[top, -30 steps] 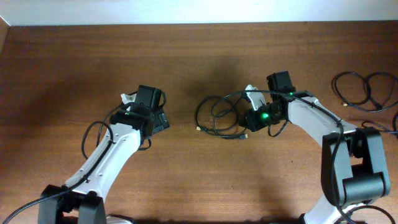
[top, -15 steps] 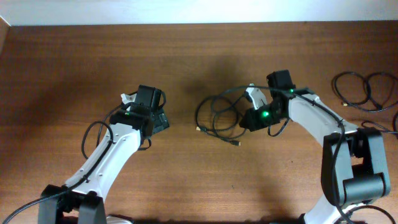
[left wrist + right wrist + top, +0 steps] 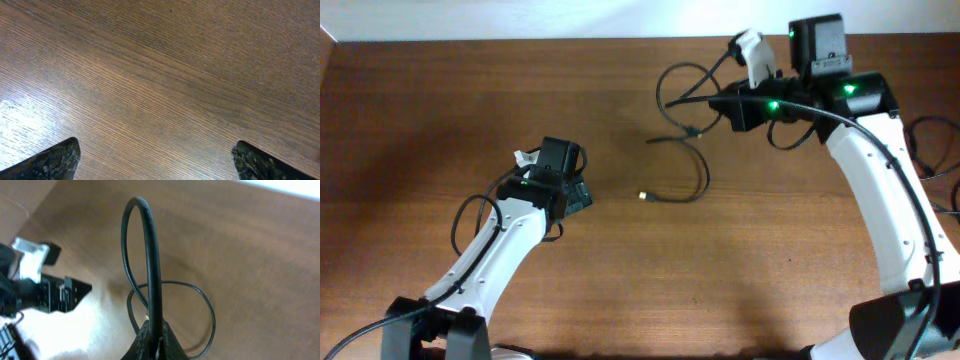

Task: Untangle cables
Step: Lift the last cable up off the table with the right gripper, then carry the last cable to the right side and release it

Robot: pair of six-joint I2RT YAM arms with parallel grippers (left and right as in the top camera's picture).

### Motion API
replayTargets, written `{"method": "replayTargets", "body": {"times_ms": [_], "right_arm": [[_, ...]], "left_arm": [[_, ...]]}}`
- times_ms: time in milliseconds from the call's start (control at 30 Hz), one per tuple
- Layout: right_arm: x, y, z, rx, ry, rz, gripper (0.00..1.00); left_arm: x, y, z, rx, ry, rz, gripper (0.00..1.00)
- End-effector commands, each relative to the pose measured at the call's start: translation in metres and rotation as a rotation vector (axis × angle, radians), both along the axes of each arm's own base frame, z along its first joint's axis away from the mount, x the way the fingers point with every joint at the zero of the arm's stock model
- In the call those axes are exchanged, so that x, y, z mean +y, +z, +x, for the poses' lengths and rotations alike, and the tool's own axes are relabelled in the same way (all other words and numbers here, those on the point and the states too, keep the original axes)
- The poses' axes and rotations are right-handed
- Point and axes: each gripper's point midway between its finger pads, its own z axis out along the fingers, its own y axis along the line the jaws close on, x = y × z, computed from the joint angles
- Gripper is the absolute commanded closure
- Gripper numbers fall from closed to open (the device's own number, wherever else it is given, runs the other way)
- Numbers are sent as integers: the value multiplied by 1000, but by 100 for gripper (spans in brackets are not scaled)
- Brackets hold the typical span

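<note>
In the upper right of the overhead view, the right gripper [image 3: 720,101] is clamped on one of the cables [image 3: 703,168]. This thin black cord makes a loop [image 3: 670,78] to the left of the jaws. From there it trails down toward the middle of the frame and curls to a small metal-tipped plug [image 3: 643,196] on the wooden table [image 3: 440,120]. The right wrist view shows the same grip: the right gripper [image 3: 154,341] sits at the bottom edge, pinched tight on the cord [image 3: 149,245]. The cord arches straight up from the fingers, with thinner loops hanging behind it over the tabletop. The held part seems to be raised off the wood, though the angle makes that hard to confirm.

At centre left of the overhead view, the left gripper [image 3: 582,194] is well apart from the cord. In its wrist view the left gripper [image 3: 156,146] stands spread wide, with two dark fingertips [image 3: 55,161] in the bottom corners and bare wood grain between them.

More black cord [image 3: 932,170] shows at the right edge, mostly hidden behind the right arm [image 3: 880,180].
</note>
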Motion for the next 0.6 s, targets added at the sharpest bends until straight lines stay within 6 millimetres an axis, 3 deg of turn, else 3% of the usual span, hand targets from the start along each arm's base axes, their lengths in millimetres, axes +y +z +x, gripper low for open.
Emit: {"method": "replayTargets", "body": {"times_ms": [0,233,367,567], "right_arm": [[-6,41,12,-130,-40,-17,96],[-44,68,51,-309,-251,-174,96],[-84,80,72,-396,-431,-285,96],[-149,89,84,-422,-606,-348,96]], "left_arm": [[1,-2,-2,2,10,-3,1],[1,-2,-1,2,10,-3,1],[1,-2,-1,2,10,-3,1],[1,-2,-1,2,10,-3,1]]}}
